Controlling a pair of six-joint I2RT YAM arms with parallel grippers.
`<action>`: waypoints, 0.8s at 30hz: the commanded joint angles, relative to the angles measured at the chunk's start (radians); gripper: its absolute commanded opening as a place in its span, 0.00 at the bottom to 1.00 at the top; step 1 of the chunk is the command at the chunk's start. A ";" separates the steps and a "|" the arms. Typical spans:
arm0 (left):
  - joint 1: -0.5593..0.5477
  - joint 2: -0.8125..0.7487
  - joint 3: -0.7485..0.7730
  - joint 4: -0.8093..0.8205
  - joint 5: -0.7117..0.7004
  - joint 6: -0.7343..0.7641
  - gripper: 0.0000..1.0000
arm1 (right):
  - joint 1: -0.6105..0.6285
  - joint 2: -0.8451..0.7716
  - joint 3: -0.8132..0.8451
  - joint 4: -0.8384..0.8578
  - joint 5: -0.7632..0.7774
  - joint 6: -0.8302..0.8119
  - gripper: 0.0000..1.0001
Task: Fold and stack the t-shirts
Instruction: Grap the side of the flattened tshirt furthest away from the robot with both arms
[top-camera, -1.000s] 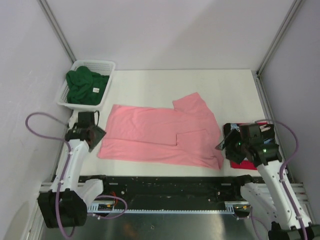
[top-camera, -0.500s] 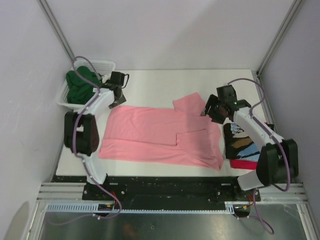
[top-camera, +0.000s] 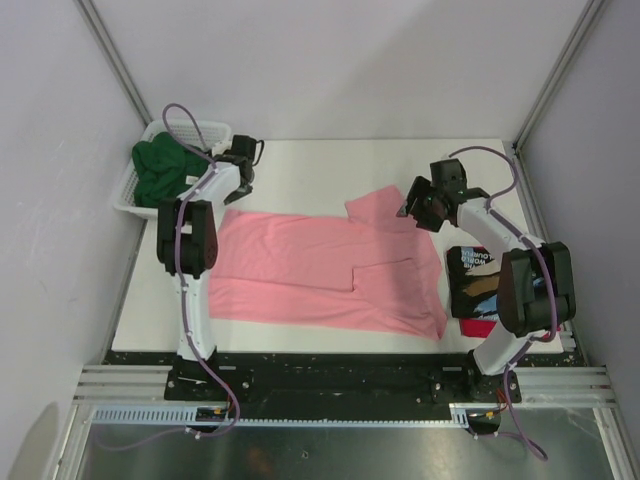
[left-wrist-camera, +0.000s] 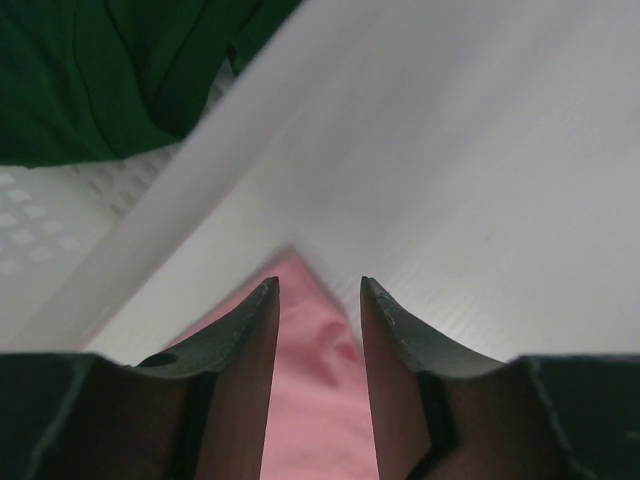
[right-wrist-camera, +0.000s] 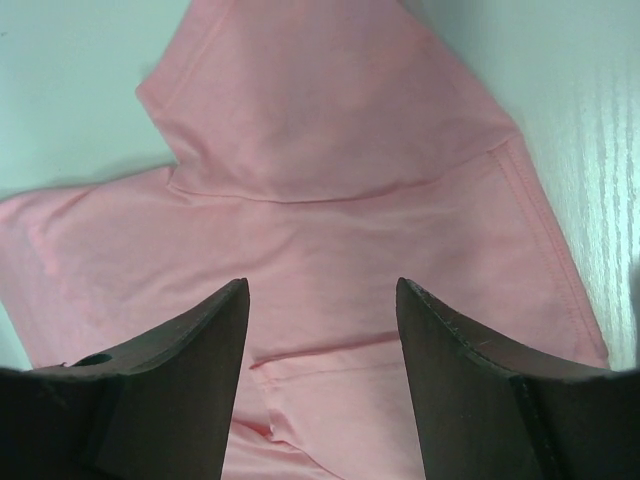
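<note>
A salmon-pink t-shirt (top-camera: 320, 265) lies spread flat mid-table, one sleeve folded in. My left gripper (top-camera: 238, 190) is at its far left corner; in the left wrist view the gripper (left-wrist-camera: 318, 288) is open with narrowed jaws straddling the pink corner (left-wrist-camera: 320, 400). My right gripper (top-camera: 410, 212) hovers over the far right sleeve, its jaws (right-wrist-camera: 320, 290) wide open above pink cloth (right-wrist-camera: 330, 150). A dark green t-shirt (top-camera: 160, 170) fills the basket. A black printed t-shirt (top-camera: 478, 280) lies folded on a red one (top-camera: 478, 328) at the right.
The white mesh basket (top-camera: 205, 130) stands at the far left corner, close to my left gripper; its wall (left-wrist-camera: 60, 220) and the green cloth (left-wrist-camera: 100, 70) show in the left wrist view. Enclosure walls and frame posts border the table.
Both arms swung from the near edge out to the shirt's far side. The left jaws have narrowed around the pink corner; the right jaws stayed wide.
</note>
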 joint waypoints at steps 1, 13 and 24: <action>0.041 0.033 0.091 -0.002 -0.001 0.015 0.42 | -0.003 0.035 0.040 0.055 -0.039 -0.022 0.64; 0.064 0.077 0.118 -0.068 0.123 0.046 0.42 | -0.010 0.075 0.041 0.040 -0.046 -0.034 0.63; 0.068 0.098 0.136 -0.135 0.122 0.014 0.42 | -0.023 0.074 0.039 0.004 -0.053 -0.048 0.61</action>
